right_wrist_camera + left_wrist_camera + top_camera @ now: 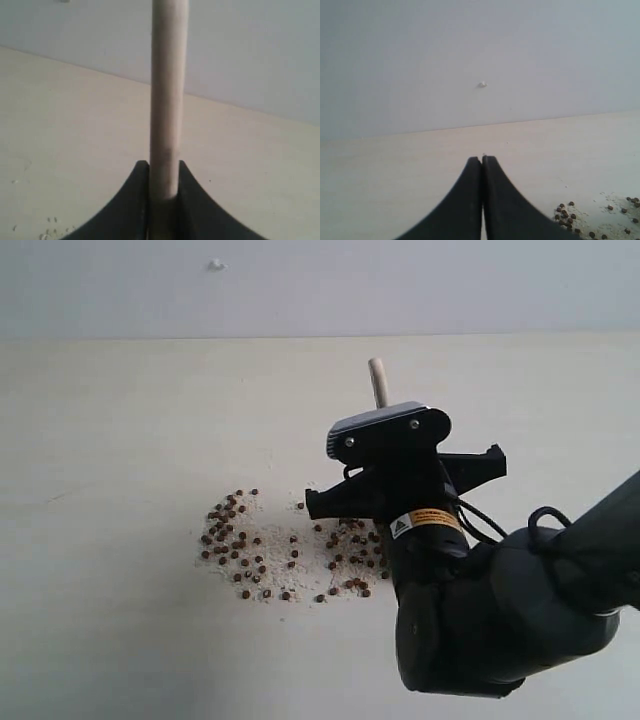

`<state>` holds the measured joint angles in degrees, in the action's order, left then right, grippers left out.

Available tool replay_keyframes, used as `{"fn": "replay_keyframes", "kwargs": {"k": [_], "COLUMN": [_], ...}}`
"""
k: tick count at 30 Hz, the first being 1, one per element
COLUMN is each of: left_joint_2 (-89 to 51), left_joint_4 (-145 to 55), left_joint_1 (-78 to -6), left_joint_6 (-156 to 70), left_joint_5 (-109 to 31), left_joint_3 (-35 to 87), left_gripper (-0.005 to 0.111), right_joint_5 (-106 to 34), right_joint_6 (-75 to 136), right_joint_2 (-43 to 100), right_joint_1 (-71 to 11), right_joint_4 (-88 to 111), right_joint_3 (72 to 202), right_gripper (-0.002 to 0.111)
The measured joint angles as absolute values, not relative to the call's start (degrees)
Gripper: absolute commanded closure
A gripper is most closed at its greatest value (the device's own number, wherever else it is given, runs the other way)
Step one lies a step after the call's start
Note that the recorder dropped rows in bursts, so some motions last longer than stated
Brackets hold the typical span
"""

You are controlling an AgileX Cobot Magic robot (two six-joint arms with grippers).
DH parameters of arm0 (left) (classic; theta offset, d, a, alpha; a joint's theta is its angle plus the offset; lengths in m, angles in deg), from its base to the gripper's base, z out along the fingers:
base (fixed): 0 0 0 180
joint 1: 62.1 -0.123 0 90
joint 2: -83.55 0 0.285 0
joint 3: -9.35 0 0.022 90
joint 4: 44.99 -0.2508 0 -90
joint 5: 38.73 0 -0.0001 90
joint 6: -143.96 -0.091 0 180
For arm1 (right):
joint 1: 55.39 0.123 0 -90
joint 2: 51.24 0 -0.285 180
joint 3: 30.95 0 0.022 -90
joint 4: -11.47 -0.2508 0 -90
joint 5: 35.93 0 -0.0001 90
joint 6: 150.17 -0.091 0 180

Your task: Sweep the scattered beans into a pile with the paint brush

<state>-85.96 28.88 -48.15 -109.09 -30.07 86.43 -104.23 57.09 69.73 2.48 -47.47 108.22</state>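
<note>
Pale desk: right pincer clamps upright paint brush right of beans; left pincer closed, empty.

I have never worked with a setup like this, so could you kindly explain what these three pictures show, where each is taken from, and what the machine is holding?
This is a two-armed robot at a pale table. One picture is from a camera off the arms; in it the dark right arm reaches over scattered reddish-brown beans mixed with pale crumbs. The other two pictures come from cameras on each wrist, looking out past the fingers. The right gripper is closed on the pale wooden handle of the paint brush, whose end sticks up above the arm; its bristles are hidden. The left gripper is shut and holds nothing, with some beans beside it.
</note>
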Motion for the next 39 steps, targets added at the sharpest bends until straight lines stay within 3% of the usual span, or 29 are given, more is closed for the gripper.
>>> {"fn": "replay_keyframes", "kwargs": {"k": [18,29,39], "left_joint_2": [-85.96,-85.96,-85.96], "left_joint_4": [28.88,28.88,28.88], "left_joint_1": [-48.15,-48.15,-48.15], "left_joint_6": [-109.09,-109.09,-109.09], "left_joint_5": [-30.07,-30.07,-30.07], "left_joint_3": [86.43,86.43,86.43], "left_gripper": [0.107,0.107,0.107], "right_joint_5": [-91.35,-96.71,-91.15], "right_joint_6": [58.01,84.07,71.72], "right_joint_2": [69.82,57.71,64.29], "right_joint_1": [2.48,2.37,-7.09], "right_joint_4": [-47.62,-61.04,-45.6], "right_joint_3": [121.82,120.16,115.67], "right_gripper": [0.108,0.108,0.108]}}
